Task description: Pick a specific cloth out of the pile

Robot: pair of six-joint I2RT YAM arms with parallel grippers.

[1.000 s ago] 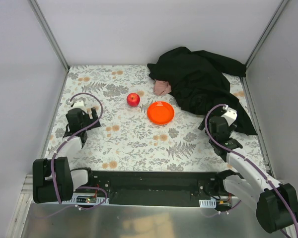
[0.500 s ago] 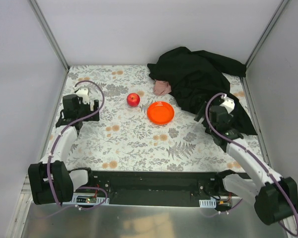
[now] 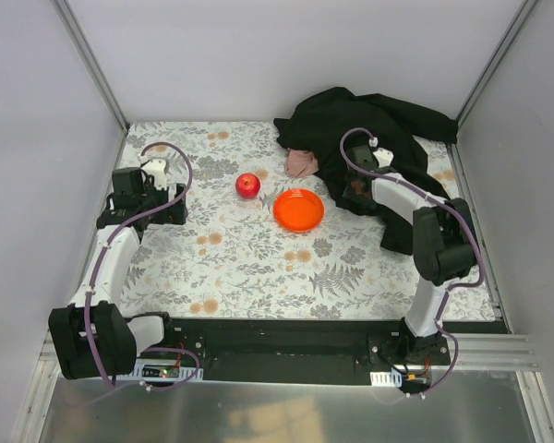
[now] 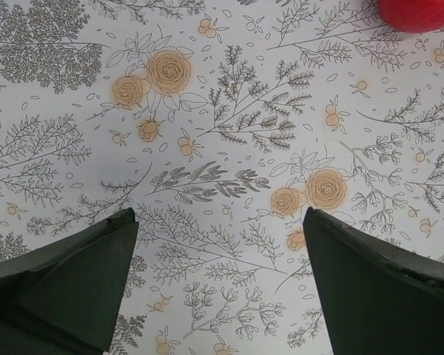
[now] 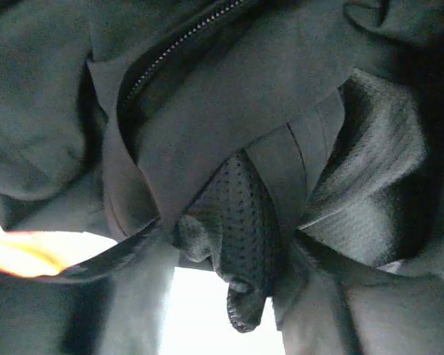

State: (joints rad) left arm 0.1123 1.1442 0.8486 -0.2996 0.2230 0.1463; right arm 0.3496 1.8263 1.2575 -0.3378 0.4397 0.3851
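The light sky-blue soft cloth cannot be made out in any view; if it lies in the pile, it is covered. The pile, a heap made up mostly of one large black garment, is met at its near left edge by the right gripper, which is pressed into the dark folds. The fingers are buried in fabric, so it cannot be told whether they are parted or clenched. In the right wrist view only black fabric is seen directly ahead, with a zipper line above and a fold of perforated mesh lining hanging at the centre. A small pink cloth is tucked at the pile's edge just left of this gripper, and a round orange plate is set near it, to its left. A red apple is found further left. The left gripper is held released, its dark fingers spread wide over the floral-printed tablecloth, with the apple ahead to its right
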